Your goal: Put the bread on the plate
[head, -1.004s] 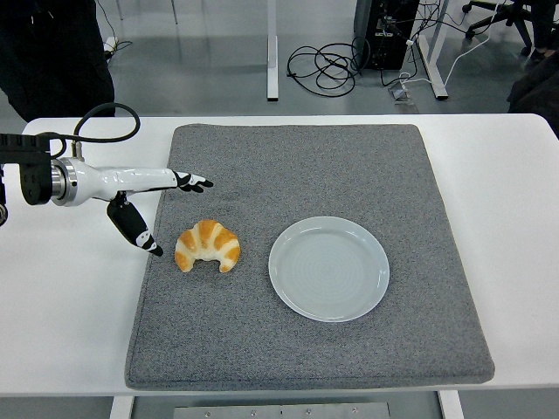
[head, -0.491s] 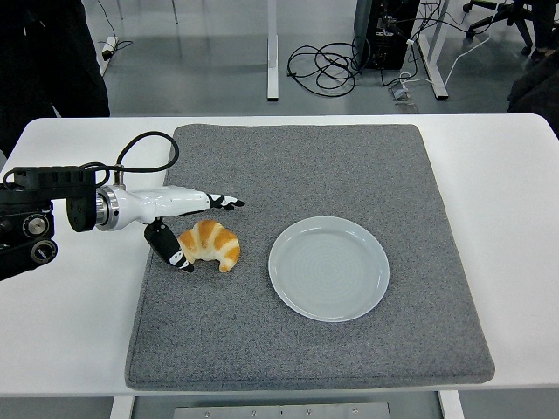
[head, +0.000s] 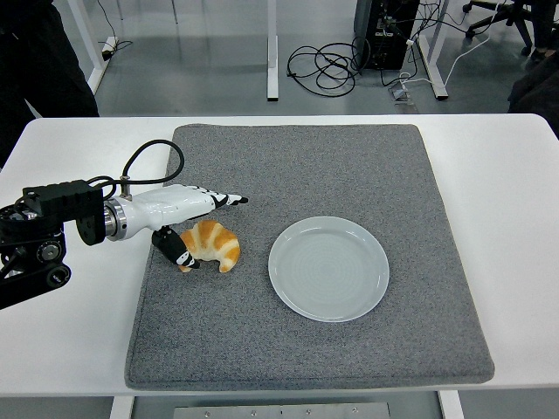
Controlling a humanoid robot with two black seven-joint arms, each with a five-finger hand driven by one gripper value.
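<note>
my left hand [head: 188, 223]: spread wide, holding nothing, fingers reaching past the far side of the croissant, thumb at its near-left end | croissant [head: 212, 244]: lying on the grey mat [head: 349, 166], between my thumb and fingers, left of the plate [head: 328, 268] and apart from it | plate: bare, on the mat

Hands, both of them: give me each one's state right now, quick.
Left hand: open, fingers spread around the croissant, not gripping yet.
Right hand: not in view.
</note>
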